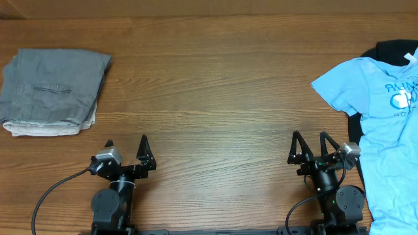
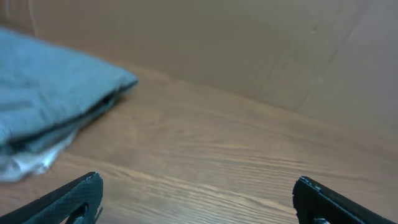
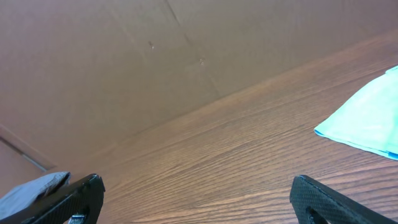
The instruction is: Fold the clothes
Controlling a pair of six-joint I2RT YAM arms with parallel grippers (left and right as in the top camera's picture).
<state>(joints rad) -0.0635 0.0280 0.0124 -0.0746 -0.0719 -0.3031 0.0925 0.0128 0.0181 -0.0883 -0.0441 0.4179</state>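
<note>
The clothes, a pair of grey shorts, lie folded at the table's far left, slit pocket up, on top of folded beige shorts. In the left wrist view the grey shorts fill the upper left, well ahead of the jaws. My left gripper hovers near the front edge, open, with only bare wood between its fingers. My right gripper stands open near the front right, holding nothing. The grey shorts show as a small patch at the right wrist view's lower left.
A light blue T-shirt with a printed front lies spread at the right edge over a black garment; its sleeve shows in the right wrist view. A brown cardboard wall closes the table's back.
</note>
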